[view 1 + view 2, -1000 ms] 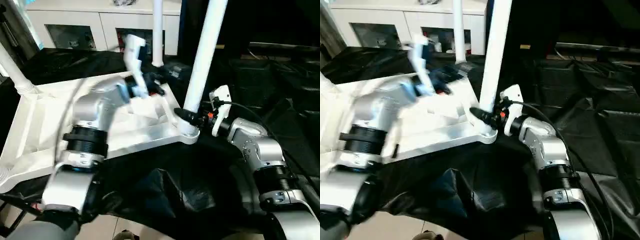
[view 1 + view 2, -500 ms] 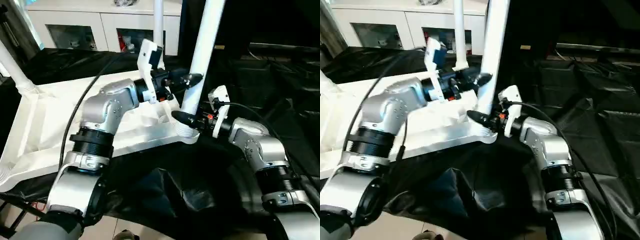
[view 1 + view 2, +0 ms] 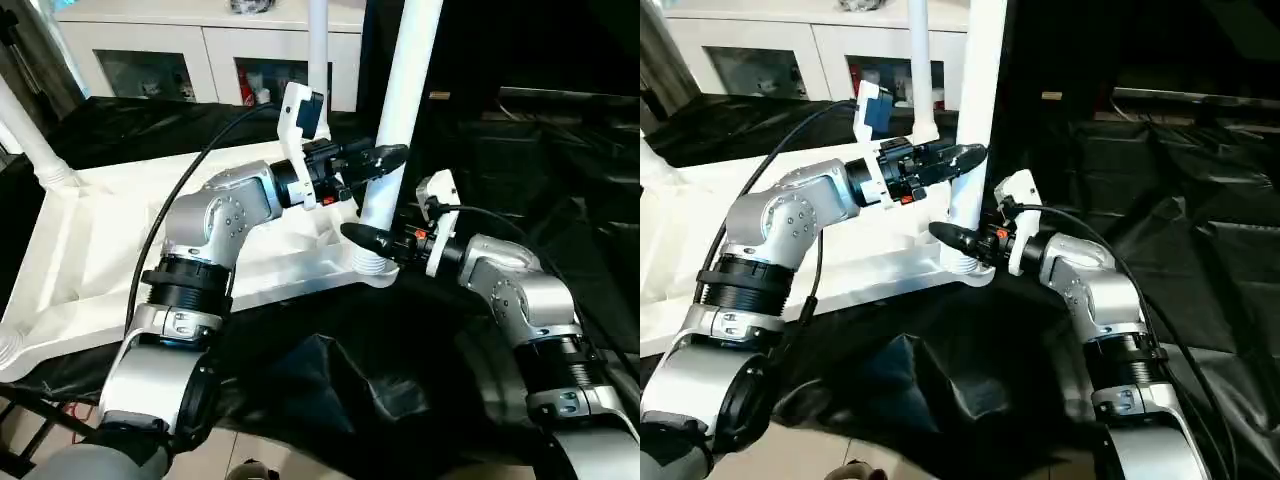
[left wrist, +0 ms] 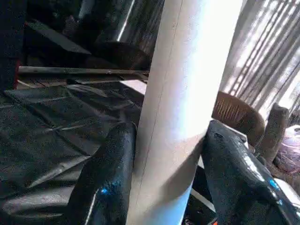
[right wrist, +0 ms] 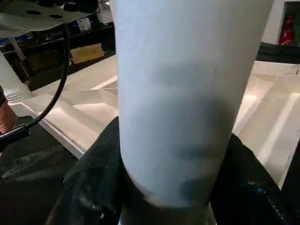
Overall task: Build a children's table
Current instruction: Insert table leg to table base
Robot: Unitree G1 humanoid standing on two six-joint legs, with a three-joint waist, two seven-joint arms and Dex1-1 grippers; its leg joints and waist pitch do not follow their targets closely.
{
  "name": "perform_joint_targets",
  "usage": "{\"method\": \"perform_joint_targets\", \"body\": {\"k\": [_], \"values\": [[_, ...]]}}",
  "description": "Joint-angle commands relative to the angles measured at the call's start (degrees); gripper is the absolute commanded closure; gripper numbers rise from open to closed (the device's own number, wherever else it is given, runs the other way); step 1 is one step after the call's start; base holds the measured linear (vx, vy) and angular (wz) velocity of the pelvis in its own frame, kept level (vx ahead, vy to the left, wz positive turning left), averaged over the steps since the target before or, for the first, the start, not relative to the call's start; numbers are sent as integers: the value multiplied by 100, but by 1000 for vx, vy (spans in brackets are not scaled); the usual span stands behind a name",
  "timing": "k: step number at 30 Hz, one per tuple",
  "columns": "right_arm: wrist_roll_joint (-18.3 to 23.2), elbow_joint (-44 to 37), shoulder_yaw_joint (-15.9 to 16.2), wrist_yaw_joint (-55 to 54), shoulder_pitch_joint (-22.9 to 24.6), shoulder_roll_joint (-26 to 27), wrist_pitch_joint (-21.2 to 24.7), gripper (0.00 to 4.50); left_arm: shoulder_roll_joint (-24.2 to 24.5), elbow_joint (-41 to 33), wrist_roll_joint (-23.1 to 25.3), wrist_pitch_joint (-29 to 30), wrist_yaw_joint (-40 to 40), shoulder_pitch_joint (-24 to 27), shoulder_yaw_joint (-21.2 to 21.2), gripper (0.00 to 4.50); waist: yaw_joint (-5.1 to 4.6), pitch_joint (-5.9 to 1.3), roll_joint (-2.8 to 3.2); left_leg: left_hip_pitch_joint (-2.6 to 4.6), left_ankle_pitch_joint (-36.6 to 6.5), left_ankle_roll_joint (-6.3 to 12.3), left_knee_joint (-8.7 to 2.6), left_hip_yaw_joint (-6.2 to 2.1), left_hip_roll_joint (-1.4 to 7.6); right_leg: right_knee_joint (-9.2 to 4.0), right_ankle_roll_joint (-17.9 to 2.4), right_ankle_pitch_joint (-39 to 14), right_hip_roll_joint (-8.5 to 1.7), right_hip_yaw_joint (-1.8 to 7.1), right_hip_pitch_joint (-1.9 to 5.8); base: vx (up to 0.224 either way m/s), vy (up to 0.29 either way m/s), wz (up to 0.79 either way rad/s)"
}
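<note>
Now the left gripper point(image 3: 385, 157) has swung in and pinches the long white tapered tube leg point(image 3: 400, 100), above the right gripper point(image 3: 365, 238). That one clamps the leg just over the white plastic tabletop's rounded corner socket point(image 3: 372, 268). Judged: seating continues two-handed.

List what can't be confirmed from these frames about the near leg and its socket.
- Near leg top: cut off by the upper edge in both eye views.
- Seating depth in the corner socket: the joint shows below the right gripper, but not the depth inside.
- Left gripper contact: its fingers flank the leg closely; squeeze unclear.
</note>
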Motion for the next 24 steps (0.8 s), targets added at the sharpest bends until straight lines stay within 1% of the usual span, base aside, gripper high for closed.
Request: {"method": "perform_joint_targets", "body": {"k": [1,4,5,6,7,13,15,16,19,20,21,22,23,24], "values": [[-3,-158,121,-13,45,3,50,260,-63,-227,-96,15,-176,-57,-142,255,6,-430,-7,104,-389,424,-299,-23,79,-335,-1670,872,-251,201,401,0,0,0],[-3,-168,123,-14,52,-3,53,260,-83,-244,-112,31,-156,-52,-132,255,4,-434,-7,102,-341,444,-291,-23,76,-321,-1694,1014,-250,199,401,0,0,0],[-15,-185,124,-31,59,-4,53,260,-90,-233,-83,-14,-147,-54,-146,255,7,-433,5,102,-354,443,-292,-24,75,-323,-1697,1003,-251,198,400,0,0,0],[-13,-200,124,-30,66,-6,63,260,-93,-228,-76,-26,-147,-56,-152,255,2,-434,-11,100,-356,446,-291,-23,73,-324,-1692,1003,-249,198,406,0,0,0],[-13,-212,125,-27,73,-9,69,260,-94,-225,-74,-34,-149,-58,-156,255,9,-435,-4,103,-358,446,-291,-23,75,-326,-1693,996,-254,199,404,0,0,0],[-41,-197,144,-56,65,-13,23,260,-110,-271,-90,-67,-90,-63,-133,255,7,-431,-3,103,-400,428,-297,-26,79,-330,-1684,918,-256,198,406,0,0,0],[-45,-199,147,-59,62,-15,19,260,-111,-286,-109,-45,-82,-60,-121,255,4,-430,-6,102,-405,424,-297,-26,79,-330,-1681,914,-255,200,405,0,0,0],[-49,-199,148,-60,62,-16,13,260,-112,-295,-117,-38,-81,-54,-117,255,0,-429,-17,103,-405,424,-299,-25,81,-331,-1680,913,-252,201,403,0,0,0],[-92,-186,157,-103,47,-22,-17,260,-113,-324,-125,-38,-87,-33,-122,255,5,-428,-13,102,-403,424,-295,-21,73,-336,-1670,887,-256,202,406,0,0,0],[29,-172,92,-76,24,13,95,260,-121,-334,-128,-42,-86,-24,-123,255,4,-428,-11,102,-404,422,-298,-23,76,-334,-1669,882,-258,202,406,0,0,0],[53,-179,73,-77,13,12,119,260,-120,-337,-126,-45,-86,-22,-124,255,3,-428,-21,102,-394,433,-297,-23,77,-333,-1672,898,-254,204,406,0,0,0],[61,-189,65,-79,12,7,126,204,-121,-342,-124,-45,-85,-19,-126,255,6,-431,-14,102,-377,440,-295,-25,80,-327,-1680,918,-256,203,405,0,0,0],[51,-200,63,-97,10,-2,132,190,-120,-350,-122,-47,-83,-15,-127,255,5,-430,-13,101,-358,447,-294,-25,79,-325,-1679,943,-253,202,403,0,0,0],[53,-212,65,-93,6,-13,149,190,-118,-350,-125,-47,-78,-16,-119,255,4,-428,-9,102,-365,449,-296,-25,80,-329,-1678,925,-253,200,399,0,0,0]]}}
